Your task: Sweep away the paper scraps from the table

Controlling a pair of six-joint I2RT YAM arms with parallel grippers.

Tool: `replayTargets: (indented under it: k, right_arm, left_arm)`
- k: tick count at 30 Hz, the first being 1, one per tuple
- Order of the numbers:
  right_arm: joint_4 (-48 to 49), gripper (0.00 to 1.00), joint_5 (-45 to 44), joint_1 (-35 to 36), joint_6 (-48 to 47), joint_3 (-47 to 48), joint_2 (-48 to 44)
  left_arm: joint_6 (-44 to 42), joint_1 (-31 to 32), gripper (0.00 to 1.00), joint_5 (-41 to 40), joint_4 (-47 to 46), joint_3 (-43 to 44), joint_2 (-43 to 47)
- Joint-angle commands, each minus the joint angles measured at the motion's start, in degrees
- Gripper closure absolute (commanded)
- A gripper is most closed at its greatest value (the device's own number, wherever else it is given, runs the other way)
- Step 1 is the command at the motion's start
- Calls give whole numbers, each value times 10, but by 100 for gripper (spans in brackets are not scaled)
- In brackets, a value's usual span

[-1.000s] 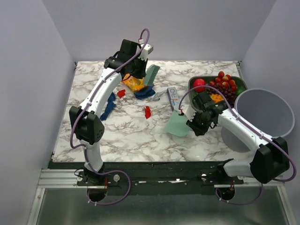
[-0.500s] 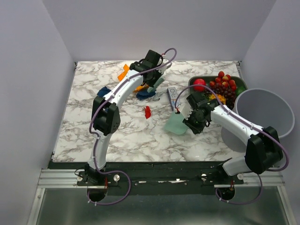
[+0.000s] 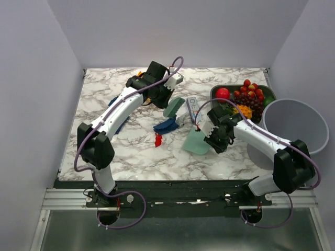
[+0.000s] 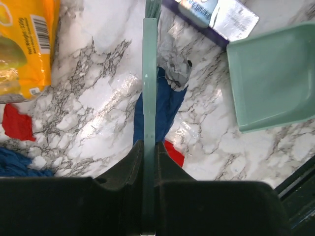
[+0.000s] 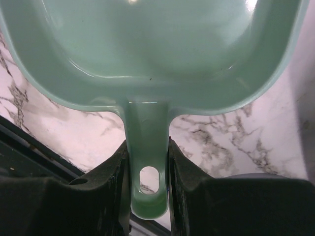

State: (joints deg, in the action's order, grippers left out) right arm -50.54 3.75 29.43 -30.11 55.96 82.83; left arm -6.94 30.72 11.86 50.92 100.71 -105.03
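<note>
Ragged paper scraps (image 4: 170,105) — veined marble table (image 4: 98,91).

Plain pale lavender-grey walls (image 3: 183,31) enclose the white marble-patterned tabletop (image 3: 136,151) on three sides; a silver aluminium rail (image 3: 63,198) runs along its near edge.

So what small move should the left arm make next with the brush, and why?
Probably sweep the brush toward the dustpan, taking the blue scrap along. That scrap and a red scrap lie on the table short of the dustpan's open edge, close to the brush.
</note>
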Motion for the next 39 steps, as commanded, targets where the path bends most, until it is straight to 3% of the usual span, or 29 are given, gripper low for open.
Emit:
replayTargets:
  k: [1,8,16,22,26,31,39]
  right_arm:
    - [-15,99,-22,9,-11,-40,-11]
    - [-14,99,-52,10,-14,-43,-16]
    - [-13,99,-65,9,-19,-33,4]
    - [-16,99,-41,9,-7,-26,21]
    - [-31,99,26,9,19,-12,37]
    - [-22,99,11,9,32,0,58]
    - [-7,99,-8,9,25,39,84]
  left_arm:
    - [0,-14,100,32,-4,18,76]
    - [-42,-37,100,-75,22,-16,96]
    - [-77,-46,100,-86,85,-48,69]
    - [-55,-42,100,-19,81,-36,19]
    - [-25,-38,100,41,80,8,-49]
    - [-4,-18,100,82,81,65,-98]
    - [4,-2,100,212,89,52,-23]
